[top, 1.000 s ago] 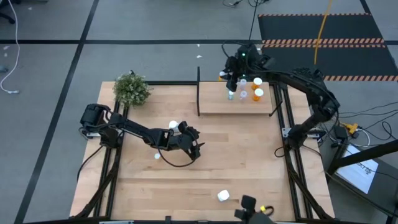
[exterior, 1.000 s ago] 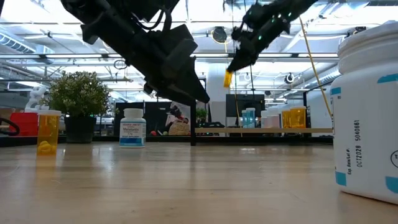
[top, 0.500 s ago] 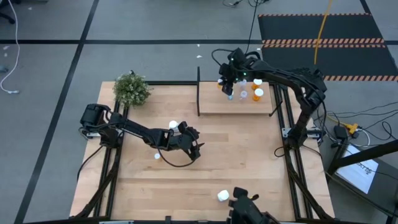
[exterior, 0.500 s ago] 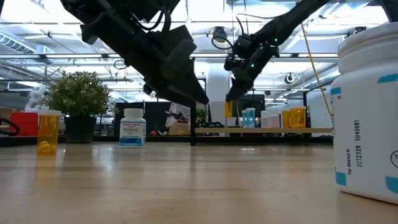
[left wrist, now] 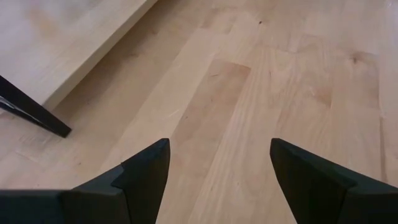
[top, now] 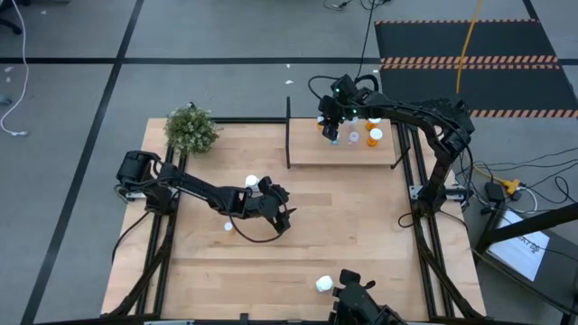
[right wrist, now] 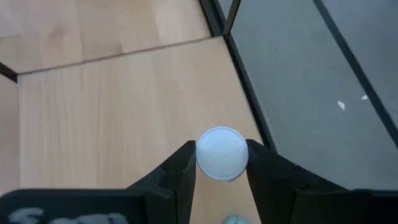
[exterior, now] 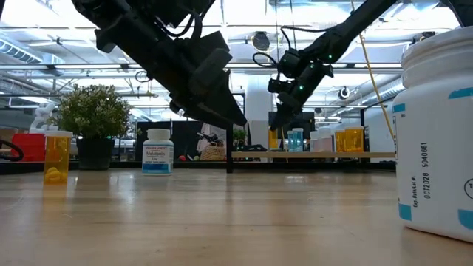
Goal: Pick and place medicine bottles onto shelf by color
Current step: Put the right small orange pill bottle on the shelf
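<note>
My right gripper (right wrist: 221,163) is over the far left part of the shelf (top: 316,152), shut on an orange medicine bottle (exterior: 273,137) with a white cap. Other orange bottles (top: 375,136) and small pale-blue ones (top: 353,137) stand on the shelf. My left gripper (left wrist: 217,163) hangs open above the table's middle (top: 281,208), touching nothing. A white bottle (top: 253,183) and a tiny one (top: 228,226) stand near it. Another white bottle (top: 323,284) stands at the near edge, and an orange one (exterior: 58,157) on the table's left. My right gripper holds the orange bottle by its white cap (right wrist: 221,153), pinched between the two fingers (right wrist: 180,169) from above, pointing down. The bottle hangs upright below them. Its base is at the shelf's surface; whether it rests there, I cannot tell.
A green bushy plant (top: 191,129) stands at the table's far left corner. The shelf's black post (top: 288,108) rises at its far left corner, close to my right gripper. The big white bottle (exterior: 436,133) fills the low view's right side. Bare wood (top: 361,235) lies right of centre.
My right gripper, still shut on the orange bottle, has moved down toward the shelf. The bottle has sunk from well above the shelf to about its surface, staying upright.
</note>
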Available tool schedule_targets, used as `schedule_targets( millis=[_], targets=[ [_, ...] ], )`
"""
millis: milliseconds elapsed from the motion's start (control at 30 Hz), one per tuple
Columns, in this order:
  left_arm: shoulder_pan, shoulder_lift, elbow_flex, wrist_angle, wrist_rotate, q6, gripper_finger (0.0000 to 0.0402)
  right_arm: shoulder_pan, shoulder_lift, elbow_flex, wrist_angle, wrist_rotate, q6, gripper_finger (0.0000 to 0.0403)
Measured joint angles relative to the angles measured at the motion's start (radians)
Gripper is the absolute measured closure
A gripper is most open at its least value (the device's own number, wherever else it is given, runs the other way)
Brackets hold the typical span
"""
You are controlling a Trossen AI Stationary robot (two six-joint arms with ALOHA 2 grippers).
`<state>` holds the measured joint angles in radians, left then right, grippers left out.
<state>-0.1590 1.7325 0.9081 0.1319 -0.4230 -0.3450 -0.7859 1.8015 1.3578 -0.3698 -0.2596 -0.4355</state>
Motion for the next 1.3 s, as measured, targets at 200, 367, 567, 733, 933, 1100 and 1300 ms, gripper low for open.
schedule_targets(
  millis=[200,367,567,733,933,1100,1300],
  targets=[
    [0.000,0.000,0.000,0.000,0.000,0.000,0.0124,-0.008,0.000,-0.017,0.003,0.000,0.000,0.0280],
    [0.000,0.000,0.000,0.000,0.000,-0.001,0.0124,-0.008,0.000,-0.018,0.004,-0.002,-0.003,0.0280],
    [0.000,0.000,0.000,0.000,0.000,-0.005,0.0124,-0.008,0.000,-0.018,0.028,-0.003,0.005,0.0280],
    [0.000,0.000,0.000,0.000,0.004,-0.007,0.0123,-0.007,0.000,-0.018,0.050,-0.004,0.028,0.0280],
    [-0.007,0.000,0.000,0.000,0.004,-0.016,0.0123,-0.007,0.015,-0.018,0.040,-0.003,0.057,0.0280],
    [-0.008,0.000,0.000,0.000,0.006,-0.016,0.0124,-0.007,0.027,-0.018,0.043,-0.002,0.068,0.0279],
    [-0.008,0.000,0.000,0.000,0.006,-0.005,0.0123,-0.007,0.027,-0.018,0.043,-0.001,0.072,0.0279]
  ],
)
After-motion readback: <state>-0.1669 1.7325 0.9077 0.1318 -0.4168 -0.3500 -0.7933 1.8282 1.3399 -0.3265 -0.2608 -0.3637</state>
